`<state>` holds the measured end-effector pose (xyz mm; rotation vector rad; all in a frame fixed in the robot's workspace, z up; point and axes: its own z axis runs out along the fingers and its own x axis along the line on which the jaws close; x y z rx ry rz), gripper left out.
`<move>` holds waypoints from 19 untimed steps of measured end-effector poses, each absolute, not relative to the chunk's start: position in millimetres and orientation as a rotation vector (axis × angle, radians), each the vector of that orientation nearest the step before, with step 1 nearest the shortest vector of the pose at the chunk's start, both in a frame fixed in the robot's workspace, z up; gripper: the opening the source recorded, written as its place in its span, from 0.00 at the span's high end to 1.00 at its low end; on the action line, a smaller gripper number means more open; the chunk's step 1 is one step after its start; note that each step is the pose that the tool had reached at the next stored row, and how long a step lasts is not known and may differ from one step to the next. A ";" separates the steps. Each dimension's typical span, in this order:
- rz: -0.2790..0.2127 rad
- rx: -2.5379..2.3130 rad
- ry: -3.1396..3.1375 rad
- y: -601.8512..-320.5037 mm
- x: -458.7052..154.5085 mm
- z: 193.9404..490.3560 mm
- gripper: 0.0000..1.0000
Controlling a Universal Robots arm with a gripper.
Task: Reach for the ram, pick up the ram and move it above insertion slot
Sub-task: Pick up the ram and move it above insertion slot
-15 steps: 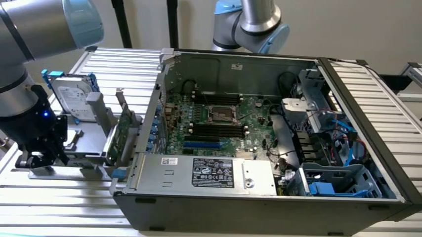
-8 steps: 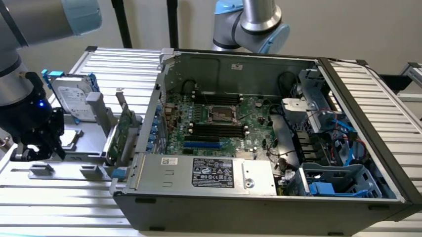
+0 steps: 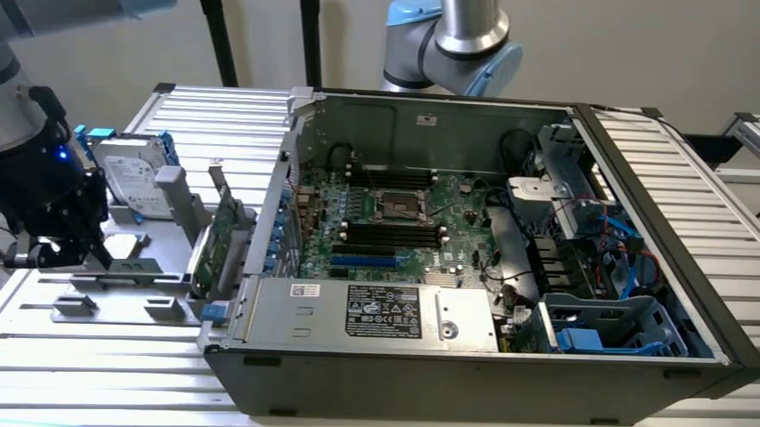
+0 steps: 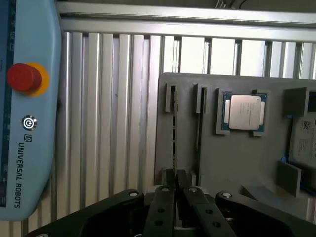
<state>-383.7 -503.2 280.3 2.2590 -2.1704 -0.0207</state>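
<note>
Where the gripper (image 4: 175, 178) sits low over the gray tray (image 4: 222, 168), the ram (image 4: 174, 123) is held above the outermost slot, just beside one tray edge. A second slot (image 4: 199, 118) lies between the ram and the processor (image 4: 244, 112). The gripper clamps the ram. On the exterior view's left, the gripper (image 3: 71, 253) is over the tray (image 3: 119, 294), beside the open computer case (image 3: 475, 133).
</note>
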 end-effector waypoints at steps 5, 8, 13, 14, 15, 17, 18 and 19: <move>-0.033 2.287 -2.153 -503.3 -376.7 302.7 0.87; -0.042 2.303 -2.144 -503.5 -372.0 315.7 0.87; -0.057 2.323 -2.137 -503.8 -359.1 336.1 0.87; -0.060 2.326 -2.137 -503.8 -355.7 340.0 0.87; -0.063 2.328 -2.137 -503.8 -352.2 343.8 0.87; -0.069 2.334 -2.137 -503.8 -345.0 350.9 0.87; -0.072 2.337 -2.136 -503.9 -341.2 354.7 0.87; -0.076 2.340 -2.136 -503.9 -337.4 358.2 0.87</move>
